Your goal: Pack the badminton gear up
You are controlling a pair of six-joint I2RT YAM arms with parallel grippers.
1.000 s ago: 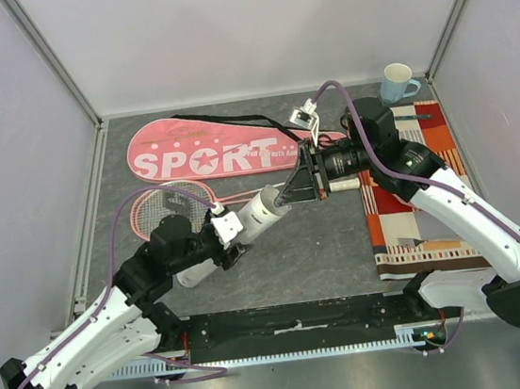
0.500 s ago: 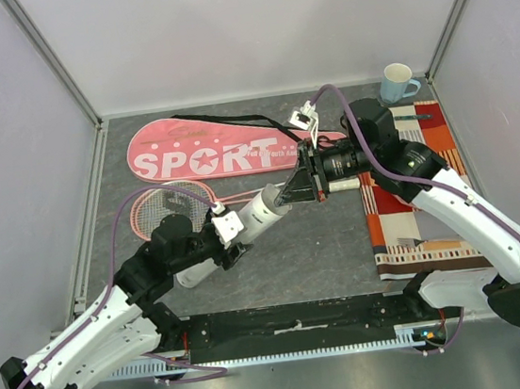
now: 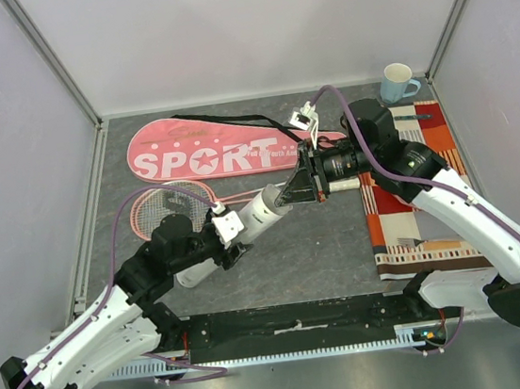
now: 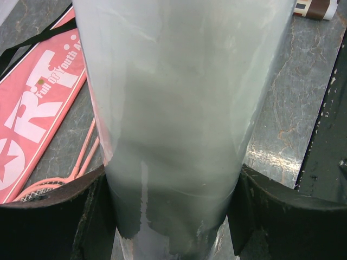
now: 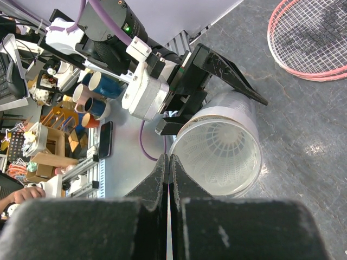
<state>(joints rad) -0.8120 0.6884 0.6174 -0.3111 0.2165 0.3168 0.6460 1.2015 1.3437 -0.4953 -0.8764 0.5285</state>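
My left gripper grips the long white tube and holds it tilted, with the open end up and to the right; in the left wrist view the tube fills the gap between the jaws. A white shuttlecock sits inside the tube. My right gripper is shut and empty, its tips at the left rim of the tube mouth. The pink "SPORT" bag lies at the back. The pink-framed rackets lie in front of it.
A striped orange cloth lies on the right of the table, with a pale blue cup behind it. A black strap lies by the bag's right end. The enclosure walls stand close on the left, back and right.
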